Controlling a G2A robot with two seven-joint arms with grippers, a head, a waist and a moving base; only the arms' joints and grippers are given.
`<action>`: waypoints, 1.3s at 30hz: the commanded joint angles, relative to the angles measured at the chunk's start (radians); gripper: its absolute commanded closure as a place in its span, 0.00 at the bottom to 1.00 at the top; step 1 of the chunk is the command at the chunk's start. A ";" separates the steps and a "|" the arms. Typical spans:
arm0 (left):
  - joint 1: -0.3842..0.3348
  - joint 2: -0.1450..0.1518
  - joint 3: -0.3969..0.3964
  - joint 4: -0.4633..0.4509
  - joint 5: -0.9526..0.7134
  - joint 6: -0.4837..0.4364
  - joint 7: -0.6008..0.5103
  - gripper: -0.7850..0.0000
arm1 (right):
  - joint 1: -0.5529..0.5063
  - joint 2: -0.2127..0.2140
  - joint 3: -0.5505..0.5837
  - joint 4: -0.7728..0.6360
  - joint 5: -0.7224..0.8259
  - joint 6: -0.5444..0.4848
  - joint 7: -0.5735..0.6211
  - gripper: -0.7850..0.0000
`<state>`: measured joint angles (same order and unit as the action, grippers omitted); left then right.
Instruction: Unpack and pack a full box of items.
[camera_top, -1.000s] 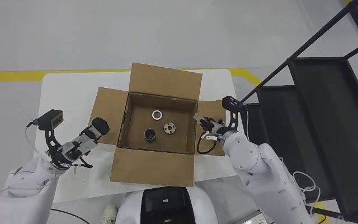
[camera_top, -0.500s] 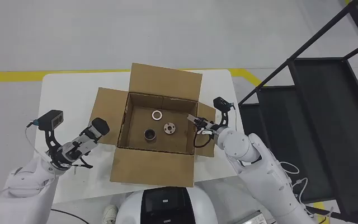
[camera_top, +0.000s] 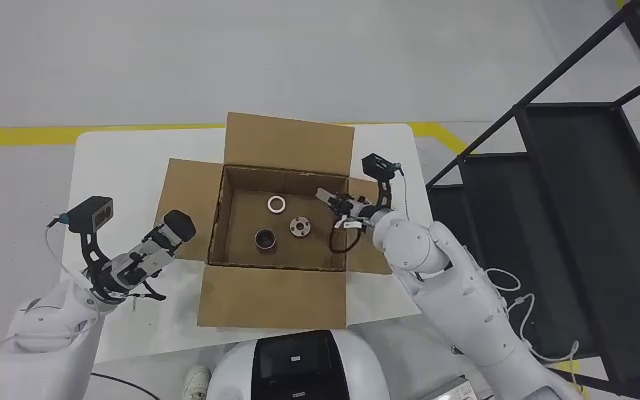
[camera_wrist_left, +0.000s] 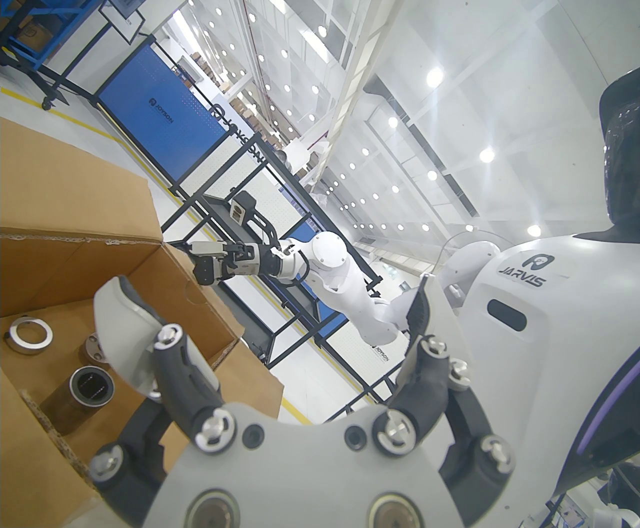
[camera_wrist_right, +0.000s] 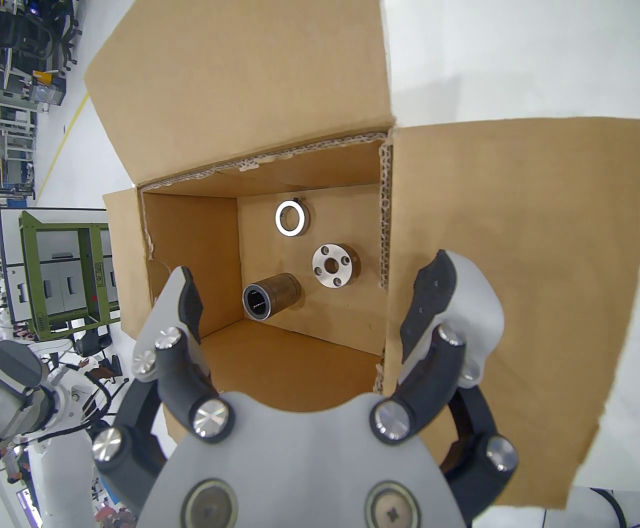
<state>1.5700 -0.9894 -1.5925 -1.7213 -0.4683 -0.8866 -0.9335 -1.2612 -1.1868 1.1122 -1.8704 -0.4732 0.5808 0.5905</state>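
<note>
Unpacking step: 3 metal parts lie on the floor of the open box: a ring, a flanged disc and a dark cylinder. Your right gripper hangs over the box's right rim, fingers spread wide and empty. The left gripper is wide and empty too, parked beside the left flap. Next, probably drop the right one in on the disc, which looks nearest; keep clear of the wall.

A white surface; behind it a yellow floor line, beside it black metal steps.
</note>
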 joint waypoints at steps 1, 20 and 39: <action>0.000 0.000 0.000 0.000 0.000 0.000 0.000 0.00 | 0.020 -0.004 -0.015 0.010 -0.001 0.004 0.003 0.00; 0.000 0.000 0.000 0.000 0.000 0.000 0.000 0.00 | 0.099 -0.025 -0.012 0.065 -0.026 0.049 -0.068 0.00; 0.000 0.000 0.000 0.000 0.000 0.000 0.000 0.00 | 0.295 -0.084 -0.141 0.273 0.046 0.026 -0.059 0.00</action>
<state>1.5700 -0.9894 -1.5925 -1.7213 -0.4683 -0.8866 -0.9335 -0.9744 -1.2680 0.9761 -1.6030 -0.4315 0.6055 0.5341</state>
